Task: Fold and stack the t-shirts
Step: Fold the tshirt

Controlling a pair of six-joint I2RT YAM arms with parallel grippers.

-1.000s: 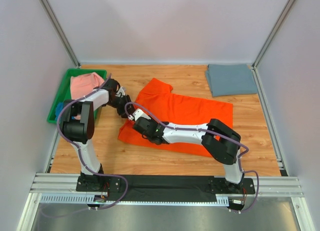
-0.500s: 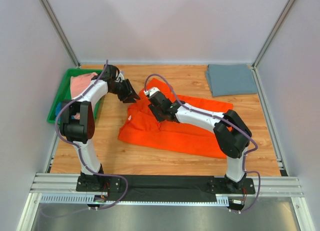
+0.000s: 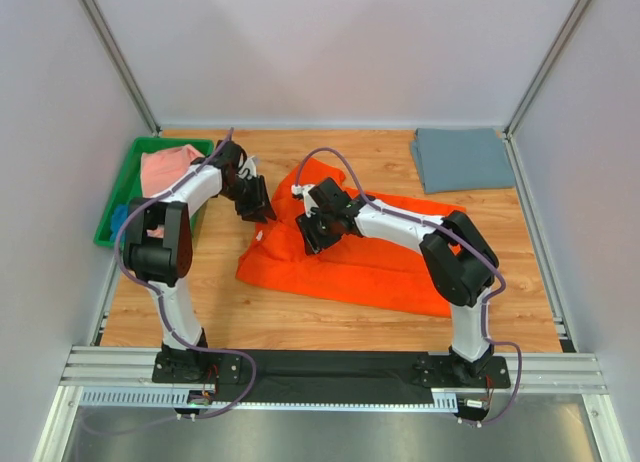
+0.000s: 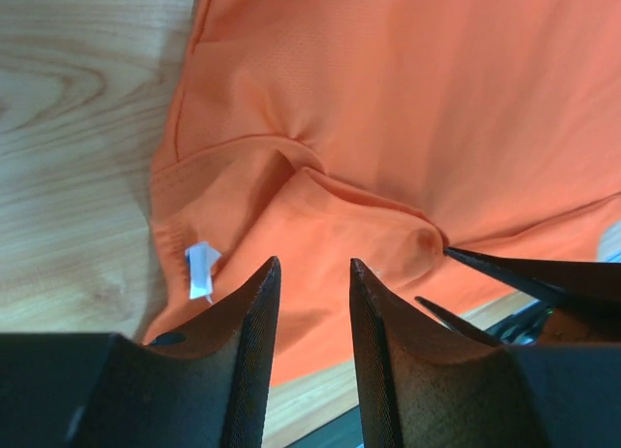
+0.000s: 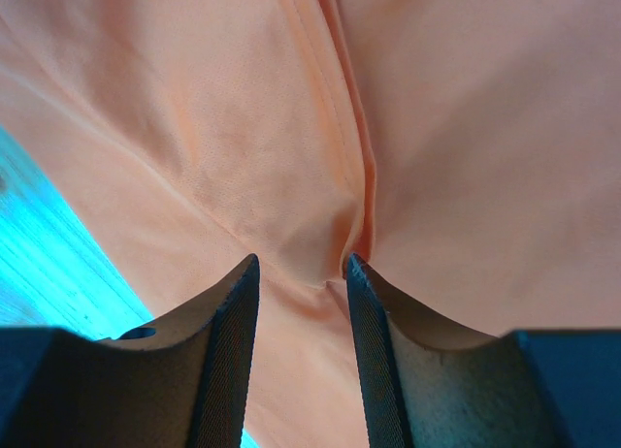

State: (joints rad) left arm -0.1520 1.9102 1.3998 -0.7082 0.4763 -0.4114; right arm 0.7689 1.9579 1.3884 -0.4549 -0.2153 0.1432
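Orange t-shirt (image 3: 385, 257) lies mid-table (image 3: 250, 314), its left side bunched. The right gripper (image 5: 301, 260), jaws narrow, meets a crease; whether it pinches cannot be told. The left gripper (image 4: 312, 266) hovers narrowly parted, empty. Beyond, a salmon shirt (image 3: 166, 167) fills the green tray (image 3: 120, 192), and a folded grey-blue shirt (image 3: 462, 159) lies far right.

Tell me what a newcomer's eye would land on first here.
The bright orange t-shirt sprawled across the middle of the wooden table, its left end rumpled, with the left arm and right arm both reaching to that end. Next, the green tray at the far left holding a salmon pink shirt, and the folded grey-blue shirt in the far right corner.
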